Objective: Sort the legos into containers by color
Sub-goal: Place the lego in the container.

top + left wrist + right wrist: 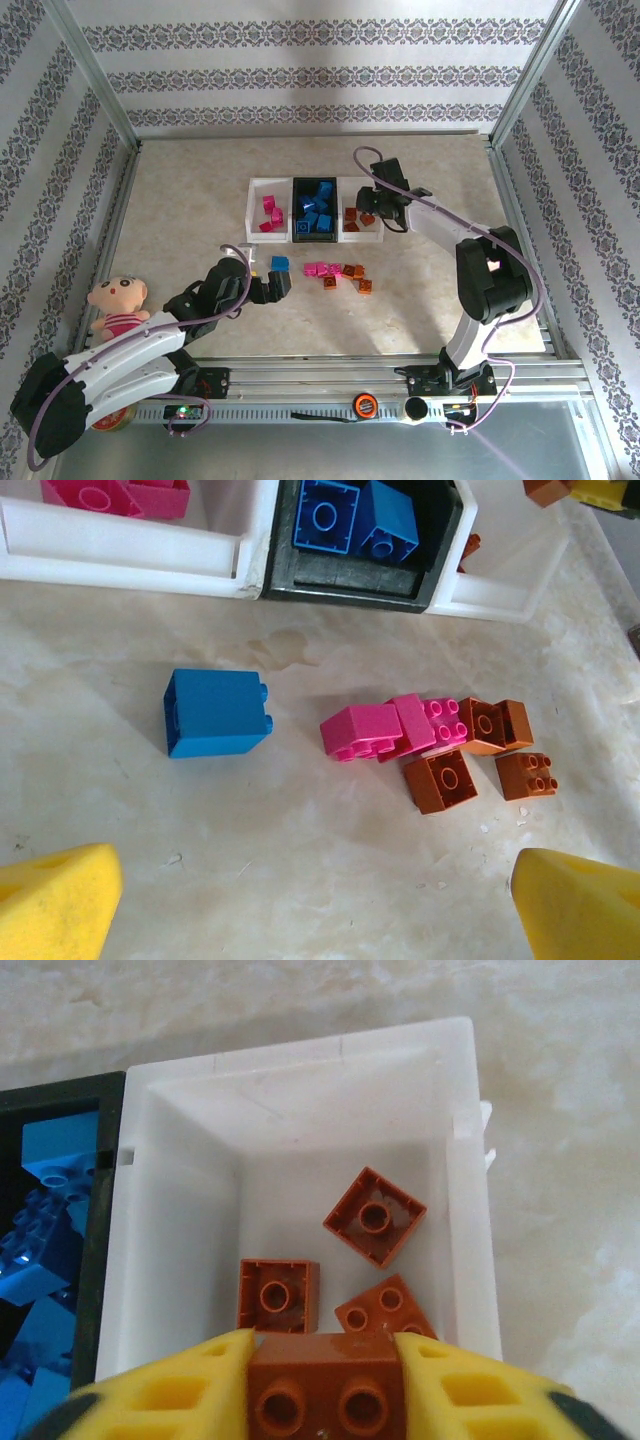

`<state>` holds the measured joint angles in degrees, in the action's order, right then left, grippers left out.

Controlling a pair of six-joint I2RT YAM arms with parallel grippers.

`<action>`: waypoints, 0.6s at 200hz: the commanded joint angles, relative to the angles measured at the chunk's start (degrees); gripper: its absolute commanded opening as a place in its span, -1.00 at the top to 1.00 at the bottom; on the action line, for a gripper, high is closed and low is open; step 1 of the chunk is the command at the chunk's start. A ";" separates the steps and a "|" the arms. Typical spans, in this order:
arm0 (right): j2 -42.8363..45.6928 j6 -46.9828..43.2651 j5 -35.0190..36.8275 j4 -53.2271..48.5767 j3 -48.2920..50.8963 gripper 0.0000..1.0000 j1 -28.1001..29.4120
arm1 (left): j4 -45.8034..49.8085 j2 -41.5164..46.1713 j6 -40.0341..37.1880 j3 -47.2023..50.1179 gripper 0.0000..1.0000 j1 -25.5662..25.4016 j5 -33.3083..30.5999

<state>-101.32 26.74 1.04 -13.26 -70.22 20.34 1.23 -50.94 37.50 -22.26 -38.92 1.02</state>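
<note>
Marble table [180, 190]; trays [258, 184] part-filled by colour. R gripper [322, 1338] pinches brown brick [322, 1400] over far-right tray [300, 1070]. L gripper [315, 880] spread wide near loose blue brick [215, 712]; pinks [365, 730], browns [440, 780] left on table.

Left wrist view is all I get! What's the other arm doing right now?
Observer: The right end effector has an orange-brown lego between its fingers, above the right white tray.
Operator: How many are in that tray?
Observer: Three more orange-brown legos lie inside it.
Operator: Any toys around?
Observer: A plush toy lies at the far left of the table.
</note>
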 commanded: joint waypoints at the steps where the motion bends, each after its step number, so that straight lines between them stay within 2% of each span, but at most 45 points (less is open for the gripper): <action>1: -1.23 -1.07 -0.08 -1.71 -3.28 -0.12 -0.69 | 1.92 1.51 0.98 0.29 -0.99 0.51 -0.77; 14: -0.88 -1.08 0.01 -2.22 -3.91 -0.26 -0.81 | 1.96 1.76 0.97 0.29 -0.99 0.51 -0.98; 54: 5.71 -0.95 -1.22 -2.48 -0.72 -0.38 -0.05 | 1.74 1.89 1.19 0.12 -0.99 0.50 -1.28; 120: 23.72 2.51 0.41 -0.63 19.86 -0.47 7.66 | 1.63 1.89 0.65 -0.92 -0.99 0.45 -2.10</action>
<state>-81.97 27.16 0.58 -13.89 -57.52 25.10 1.98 -49.76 38.00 -22.22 -38.92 0.58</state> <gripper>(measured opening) 0.735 0.997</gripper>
